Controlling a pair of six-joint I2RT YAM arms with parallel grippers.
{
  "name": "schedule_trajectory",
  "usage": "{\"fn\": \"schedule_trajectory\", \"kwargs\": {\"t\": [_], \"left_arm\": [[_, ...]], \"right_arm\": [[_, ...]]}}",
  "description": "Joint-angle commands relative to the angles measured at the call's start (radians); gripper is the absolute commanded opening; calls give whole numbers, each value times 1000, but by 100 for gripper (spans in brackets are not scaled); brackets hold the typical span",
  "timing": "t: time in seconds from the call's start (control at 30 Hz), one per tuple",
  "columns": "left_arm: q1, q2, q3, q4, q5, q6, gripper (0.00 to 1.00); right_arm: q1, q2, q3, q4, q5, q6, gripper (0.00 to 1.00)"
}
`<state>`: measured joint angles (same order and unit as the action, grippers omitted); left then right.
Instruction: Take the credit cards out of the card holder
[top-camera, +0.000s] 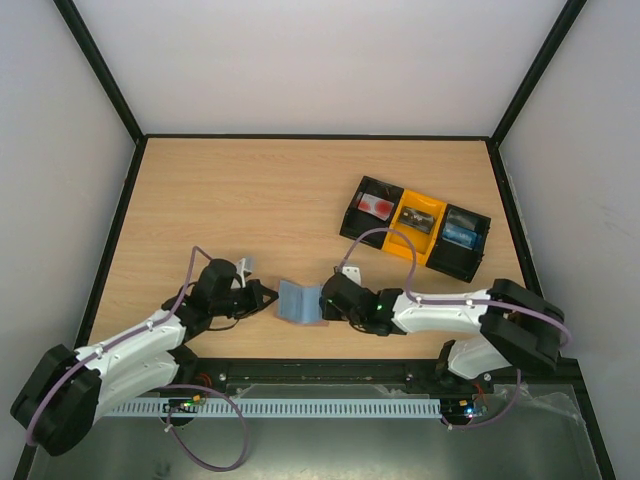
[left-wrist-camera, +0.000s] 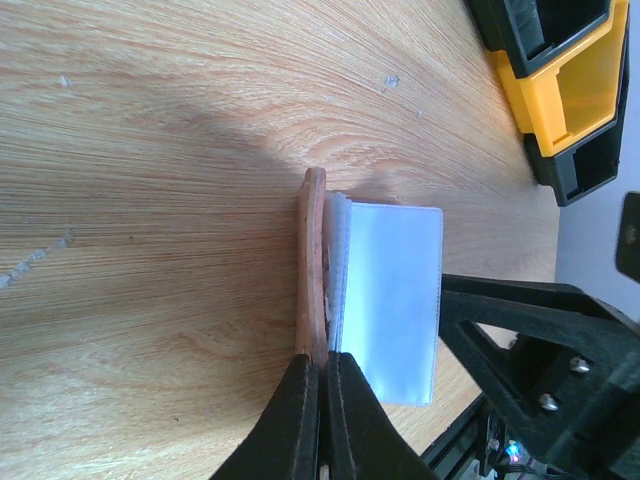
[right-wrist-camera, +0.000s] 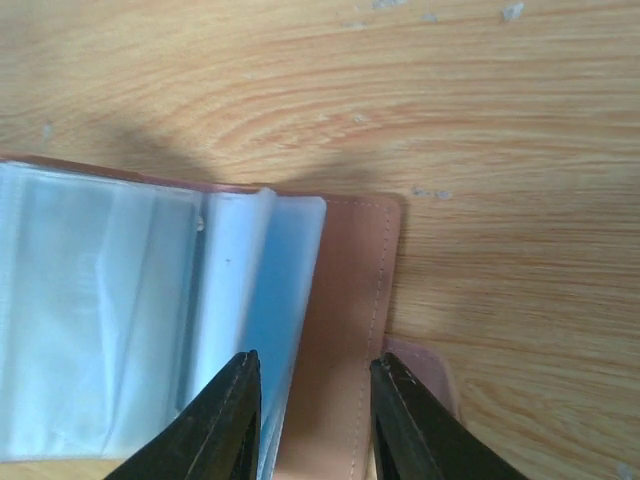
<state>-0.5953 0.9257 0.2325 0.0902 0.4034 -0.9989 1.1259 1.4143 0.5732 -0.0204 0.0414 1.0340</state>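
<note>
The card holder (top-camera: 298, 300) stands open near the table's front edge, between my two grippers. My left gripper (top-camera: 268, 298) is shut on the edge of its brown-lined cover (left-wrist-camera: 313, 260), fingertips pinched together (left-wrist-camera: 322, 365). Pale blue plastic sleeves (left-wrist-camera: 395, 290) fan out beside that cover. My right gripper (right-wrist-camera: 315, 385) is open, and its jaws straddle the other cover's brown lining (right-wrist-camera: 345, 280), one finger over the sleeves (right-wrist-camera: 120, 320), the other by the side tab (right-wrist-camera: 425, 370). I cannot tell whether credit cards sit in the sleeves.
A black-and-yellow three-compartment tray (top-camera: 393, 231) lies at the back right, with a reddish card (top-camera: 376, 206), a dark card (top-camera: 418, 218) and a blue card (top-camera: 461, 235) in it. Black frame rails border the table.
</note>
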Motion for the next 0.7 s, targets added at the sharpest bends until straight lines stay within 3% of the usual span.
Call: {"fn": "schedule_trajectory", "kwargs": {"t": [0.0, 0.23, 0.67], "left_arm": [[-1, -20, -13, -13, 12, -9, 3], [-1, -17, -10, -16, 12, -15, 3], [-7, -15, -17, 1, 9, -31, 3]], "right_arm": [[2, -76, 25, -62, 36, 9, 30], [3, -128, 34, 107, -91, 18, 33], [28, 117, 119, 221, -248, 2, 52]]}}
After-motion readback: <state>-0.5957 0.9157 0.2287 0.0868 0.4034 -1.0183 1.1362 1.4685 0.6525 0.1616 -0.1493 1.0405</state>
